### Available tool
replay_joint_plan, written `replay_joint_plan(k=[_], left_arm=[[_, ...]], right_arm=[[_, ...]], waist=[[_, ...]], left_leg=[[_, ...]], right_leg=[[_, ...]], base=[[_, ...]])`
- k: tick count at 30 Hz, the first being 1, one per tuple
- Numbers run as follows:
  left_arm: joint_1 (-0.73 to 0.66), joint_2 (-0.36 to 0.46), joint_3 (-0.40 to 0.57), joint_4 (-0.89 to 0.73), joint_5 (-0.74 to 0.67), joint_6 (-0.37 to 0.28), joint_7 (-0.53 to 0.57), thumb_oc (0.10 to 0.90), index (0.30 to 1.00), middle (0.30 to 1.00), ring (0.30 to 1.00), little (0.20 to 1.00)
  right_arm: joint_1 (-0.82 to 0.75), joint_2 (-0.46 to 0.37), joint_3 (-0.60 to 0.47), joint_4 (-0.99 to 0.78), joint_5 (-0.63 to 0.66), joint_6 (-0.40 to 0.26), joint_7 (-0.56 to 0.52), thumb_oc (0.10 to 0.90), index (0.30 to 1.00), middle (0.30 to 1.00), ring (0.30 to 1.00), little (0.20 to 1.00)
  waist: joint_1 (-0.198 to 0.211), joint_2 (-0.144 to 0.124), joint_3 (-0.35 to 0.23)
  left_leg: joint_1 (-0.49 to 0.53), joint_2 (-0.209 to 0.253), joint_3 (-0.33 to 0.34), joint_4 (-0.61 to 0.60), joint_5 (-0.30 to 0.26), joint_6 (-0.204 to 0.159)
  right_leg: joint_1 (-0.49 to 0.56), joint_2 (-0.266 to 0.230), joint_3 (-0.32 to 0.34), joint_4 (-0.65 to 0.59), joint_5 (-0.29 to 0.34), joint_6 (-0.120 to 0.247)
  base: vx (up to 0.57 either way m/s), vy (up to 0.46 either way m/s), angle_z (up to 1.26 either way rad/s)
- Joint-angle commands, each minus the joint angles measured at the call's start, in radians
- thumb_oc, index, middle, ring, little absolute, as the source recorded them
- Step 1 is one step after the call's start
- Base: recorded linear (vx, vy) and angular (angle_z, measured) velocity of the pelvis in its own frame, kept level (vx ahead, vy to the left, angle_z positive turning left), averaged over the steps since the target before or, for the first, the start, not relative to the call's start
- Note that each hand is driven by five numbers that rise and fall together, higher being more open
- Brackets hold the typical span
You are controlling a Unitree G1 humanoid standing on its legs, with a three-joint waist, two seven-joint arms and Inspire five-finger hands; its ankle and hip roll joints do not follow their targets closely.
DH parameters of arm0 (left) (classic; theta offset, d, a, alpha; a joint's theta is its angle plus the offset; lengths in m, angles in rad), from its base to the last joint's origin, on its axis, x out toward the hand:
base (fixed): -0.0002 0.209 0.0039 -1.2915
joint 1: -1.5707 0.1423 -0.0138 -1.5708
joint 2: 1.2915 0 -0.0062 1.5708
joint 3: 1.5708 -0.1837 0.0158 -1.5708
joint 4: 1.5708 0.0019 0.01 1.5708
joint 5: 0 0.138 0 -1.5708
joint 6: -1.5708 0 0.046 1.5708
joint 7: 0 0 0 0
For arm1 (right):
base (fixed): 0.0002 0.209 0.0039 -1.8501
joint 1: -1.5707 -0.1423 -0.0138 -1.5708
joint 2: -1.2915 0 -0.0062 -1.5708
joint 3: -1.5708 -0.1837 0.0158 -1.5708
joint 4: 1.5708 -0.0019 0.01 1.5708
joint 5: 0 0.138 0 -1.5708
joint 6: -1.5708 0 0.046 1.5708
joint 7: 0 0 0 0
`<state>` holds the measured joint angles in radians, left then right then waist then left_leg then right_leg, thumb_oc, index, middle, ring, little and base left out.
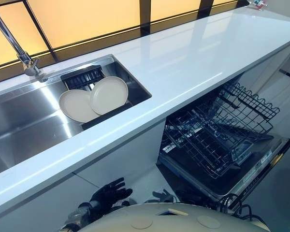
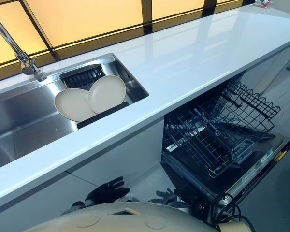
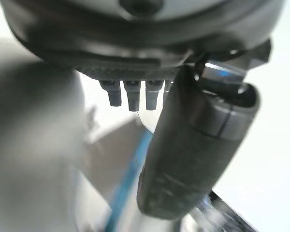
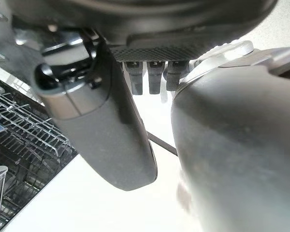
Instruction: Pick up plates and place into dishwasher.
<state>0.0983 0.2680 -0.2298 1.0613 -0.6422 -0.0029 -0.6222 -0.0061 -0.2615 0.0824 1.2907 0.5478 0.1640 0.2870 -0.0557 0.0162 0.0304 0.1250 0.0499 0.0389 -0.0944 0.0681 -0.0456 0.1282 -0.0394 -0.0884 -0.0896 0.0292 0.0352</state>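
Plates: I am seeing the left plate [image 1: 75,106] and right plate [image 1: 110,94] leaning overlapped in the sink [image 1: 24,125].
Left hand [image 1: 108,193]: hanging below the counter [image 1: 193,63]; fingers spread, empty; I am judging it nearer, with the plates lying up and ahead.
Right hand [image 1: 162,196]: hanging low by the dishwasher rack [image 1: 217,133]; fingers relaxed, empty.

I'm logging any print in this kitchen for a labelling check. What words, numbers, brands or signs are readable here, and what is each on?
No text here is legible.
white sticker on the front of the dishwasher rack: print too small to read.
Marks along the edge of the open dishwasher door: too small to read.
plates, sink, counter: no print visible.
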Motion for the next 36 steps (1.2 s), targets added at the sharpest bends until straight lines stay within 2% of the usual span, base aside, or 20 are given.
replay_joint_plan(k=[1, 4, 5, 7, 9, 12, 14, 16, 18, 19, 20, 22, 23, 25, 26, 28, 29, 31, 33, 36], left_arm=[[-0.086, -0.083, 0.013, -0.099, -0.184, 0.257, -0.237, 0.800, 0.900, 0.900, 0.900, 0.900], [-0.083, -0.121, 0.033, -0.169, -0.241, 0.491, -0.417, 0.800, 0.900, 0.900, 0.900, 0.900], [-0.081, -0.136, 0.038, -0.201, -0.267, 0.546, -0.458, 0.800, 0.900, 0.900, 0.900, 0.900], [-0.071, -0.165, 0.035, -0.289, -0.386, 0.663, -0.503, 0.800, 0.900, 0.900, 0.900, 0.900], [-0.072, -0.183, 0.005, -0.468, -0.590, 0.809, -0.466, 0.800, 0.900, 0.900, 0.900, 0.900], [-0.078, -0.167, -0.057, -0.680, -0.811, 0.854, -0.386, 0.800, 0.900, 0.900, 0.900, 0.900], [-0.106, -0.132, -0.110, -0.894, -1.014, 0.818, -0.244, 0.800, 0.900, 0.900, 0.900, 0.900], [-0.150, -0.090, -0.153, -1.107, -1.136, 0.676, -0.124, 0.800, 0.900, 0.900, 0.900, 0.900], [-0.197, -0.056, -0.161, -1.234, -1.168, 0.485, -0.046, 0.800, 0.900, 0.900, 0.900, 0.900], [-0.211, -0.051, -0.156, -1.275, -1.124, 0.383, -0.025, 0.800, 0.900, 0.900, 0.900, 0.900], [-0.230, -0.038, -0.138, -1.319, -1.017, 0.225, 0.026, 0.800, 0.900, 0.900, 0.900, 0.900], [-0.268, 0.041, -0.080, -1.363, -0.751, -0.036, 0.135, 0.800, 0.900, 0.900, 0.900, 0.900], [-0.279, 0.079, -0.060, -1.383, -0.658, -0.106, 0.217, 0.800, 0.900, 0.900, 0.900, 0.900], [-0.311, 0.160, 0.021, -1.405, -0.261, -0.263, 0.439, 0.800, 0.900, 0.900, 0.900, 0.900], [-0.328, 0.195, 0.055, -1.406, -0.144, -0.282, 0.516, 0.800, 0.900, 0.900, 0.900, 0.900], [-0.379, 0.279, 0.129, -1.398, 0.135, -0.226, 0.671, 0.800, 0.900, 0.900, 0.900, 0.900], [-0.397, 0.300, 0.152, -1.387, 0.172, -0.202, 0.695, 0.800, 0.900, 0.900, 0.900, 0.900], [-0.472, 0.383, 0.208, -1.311, 0.288, -0.074, 0.746, 0.800, 0.900, 0.900, 0.900, 0.900], [-0.548, 0.484, 0.229, -1.182, 0.364, -0.005, 0.751, 0.800, 0.900, 0.900, 0.900, 0.900], [-0.659, 0.591, 0.201, -1.008, 0.382, 0.027, 0.722, 0.800, 0.900, 0.900, 0.900, 0.900]], right_arm=[[-0.071, 0.003, -0.027, 0.035, -0.037, 0.044, 0.012, 0.800, 0.900, 0.900, 0.900, 0.900], [-0.075, 0.008, -0.035, 0.030, -0.051, 0.048, 0.010, 0.800, 0.900, 0.900, 0.900, 0.900], [-0.077, 0.009, -0.037, 0.030, -0.055, 0.048, 0.010, 0.800, 0.900, 0.900, 0.900, 0.900], [-0.080, 0.013, -0.035, 0.025, -0.053, 0.051, 0.005, 0.800, 0.900, 0.900, 0.900, 0.900], [-0.076, 0.018, -0.029, 0.020, -0.042, 0.047, 0.001, 0.800, 0.900, 0.900, 0.900, 0.900], [-0.080, 0.018, -0.018, 0.022, -0.022, 0.044, -0.002, 0.800, 0.900, 0.900, 0.900, 0.900], [-0.083, 0.018, -0.006, 0.023, -0.006, 0.041, -0.006, 0.800, 0.900, 0.900, 0.900, 0.900], [-0.084, 0.016, 0.008, 0.021, 0.010, 0.041, -0.008, 0.800, 0.900, 0.900, 0.900, 0.900], [-0.081, 0.019, 0.026, 0.012, 0.022, 0.043, -0.014, 0.800, 0.900, 0.900, 0.900, 0.900], [-0.078, 0.020, 0.029, 0.010, 0.026, 0.043, -0.012, 0.800, 0.900, 0.900, 0.900, 0.900], [-0.071, 0.023, 0.036, 0.005, 0.031, 0.042, -0.011, 0.800, 0.900, 0.900, 0.900, 0.900], [-0.061, 0.025, 0.045, -0.004, 0.050, 0.041, -0.015, 0.800, 0.900, 0.900, 0.900, 0.900], [-0.054, 0.026, 0.051, -0.011, 0.060, 0.039, -0.021, 0.800, 0.900, 0.900, 0.900, 0.900], [-0.028, 0.027, 0.052, -0.023, 0.073, 0.027, -0.028, 0.800, 0.900, 0.900, 0.900, 0.900], [-0.017, 0.026, 0.050, -0.020, 0.074, 0.018, -0.028, 0.800, 0.900, 0.900, 0.900, 0.900], [0.001, 0.023, 0.048, -0.010, 0.085, 0.004, -0.034, 0.800, 0.900, 0.900, 0.900, 0.900], [0.004, 0.020, 0.047, -0.008, 0.086, 0.003, -0.035, 0.800, 0.900, 0.900, 0.900, 0.900], [0.007, 0.006, 0.034, 0.001, 0.073, 0.010, -0.032, 0.800, 0.900, 0.900, 0.900, 0.900], [0.003, -0.012, 0.026, 0.011, 0.061, 0.022, -0.019, 0.800, 0.900, 0.900, 0.900, 0.900], [-0.004, -0.028, 0.025, 0.017, 0.050, 0.032, -0.011, 0.800, 0.900, 0.900, 0.900, 0.900]], waist=[[0.017, 0.032, 0.059], [0.015, 0.034, 0.058], [0.015, 0.035, 0.059], [0.015, 0.034, 0.062], [0.016, 0.031, 0.066], [0.020, 0.030, 0.072], [0.021, 0.031, 0.075], [0.021, 0.031, 0.076], [0.018, 0.030, 0.077], [0.018, 0.029, 0.076], [0.018, 0.027, 0.074], [0.022, 0.025, 0.069], [0.025, 0.026, 0.068], [0.032, 0.027, 0.066], [0.034, 0.028, 0.061], [0.034, 0.028, 0.049], [0.034, 0.028, 0.045], [0.024, 0.031, 0.032], [0.012, 0.040, 0.020], [-0.003, 0.050, 0.012]], left_leg=[[0.007, -0.093, 0.031, 0.008, -0.093, 0.073], [0.008, -0.094, 0.031, 0.007, -0.097, 0.075], [0.009, -0.094, 0.031, 0.007, -0.099, 0.075], [0.009, -0.093, 0.030, 0.007, -0.101, 0.076], [0.007, -0.092, 0.029, 0.007, -0.103, 0.077], [0.004, -0.089, 0.026, 0.007, -0.102, 0.077], [0.001, -0.086, 0.025, 0.007, -0.100, 0.077], [-0.001, -0.084, 0.022, 0.007, -0.098, 0.078], [-0.001, -0.082, 0.019, 0.007, -0.098, 0.080], [-0.001, -0.082, 0.018, 0.007, -0.098, 0.081], [0.000, -0.083, 0.015, 0.007, -0.099, 0.084], [-0.002, -0.084, 0.009, 0.007, -0.096, 0.083], [-0.003, -0.085, 0.003, 0.007, -0.095, 0.084], [-0.002, -0.088, -0.007, 0.007, -0.094, 0.085], [-0.002, -0.089, -0.011, 0.007, -0.093, 0.087], [0.001, -0.091, -0.015, 0.007, -0.096, 0.089], [0.003, -0.092, -0.016, 0.007, -0.097, 0.090], [0.008, -0.093, -0.013, 0.007, -0.099, 0.090], [0.012, -0.092, -0.004, 0.007, -0.097, 0.085], [0.014, -0.091, 0.011, 0.012, -0.095, 0.082]], right_leg=[[-0.037, 0.057, -0.044, 0.084, -0.066, 0.008], [-0.037, 0.056, -0.041, 0.082, -0.064, 0.008], [-0.036, 0.055, -0.040, 0.082, -0.064, 0.008], [-0.037, 0.055, -0.037, 0.082, -0.063, 0.007], [-0.038, 0.056, -0.032, 0.083, -0.062, 0.006], [-0.041, 0.057, -0.029, 0.084, -0.061, 0.004], [-0.044, 0.057, -0.026, 0.086, -0.060, 0.005], [-0.045, 0.058, -0.022, 0.085, -0.058, 0.005], [-0.044, 0.060, -0.018, 0.084, -0.057, 0.006], [-0.043, 0.060, -0.017, 0.083, -0.057, 0.006], [-0.039, 0.061, -0.017, 0.080, -0.057, 0.005], [-0.037, 0.061, -0.018, 0.073, -0.053, 0.005], [-0.036, 0.061, -0.019, 0.070, -0.053, 0.005], [-0.028, 0.060, -0.028, 0.064, -0.056, 0.005], [-0.027, 0.060, -0.032, 0.064, -0.058, 0.004], [-0.021, 0.060, -0.036, 0.062, -0.063, 0.004], [-0.020, 0.061, -0.036, 0.061, -0.065, 0.003], [-0.014, 0.063, -0.037, 0.059, -0.069, 0.001], [-0.013, 0.065, -0.031, 0.061, -0.069, 0.002], [-0.017, 0.063, -0.023, 0.069, -0.069, 0.005]], base=[[0.00, 0.000, 0.00], [0.00, 0.000, 0.00], [0.00, 0.000, 0.00], [0.00, 0.000, 0.00], [0.00, 0.000, 0.00], [0.00, 0.000, 0.00], [0.00, 0.000, 0.00], [0.00, -0.015, 0.02], [0.00, -0.022, 0.04], [0.01, -0.019, 0.03], [0.00, 0.000, 0.00], [0.00, 0.000, 0.00], [0.00, 0.000, 0.00], [0.00, 0.000, 0.00], [0.04, 0.010, 0.03], [0.05, 0.017, 0.06], [0.05, 0.027, 0.04], [0.06, 0.040, 0.07], [0.07, 0.053, 0.10], [0.04, 0.060, 0.00]])
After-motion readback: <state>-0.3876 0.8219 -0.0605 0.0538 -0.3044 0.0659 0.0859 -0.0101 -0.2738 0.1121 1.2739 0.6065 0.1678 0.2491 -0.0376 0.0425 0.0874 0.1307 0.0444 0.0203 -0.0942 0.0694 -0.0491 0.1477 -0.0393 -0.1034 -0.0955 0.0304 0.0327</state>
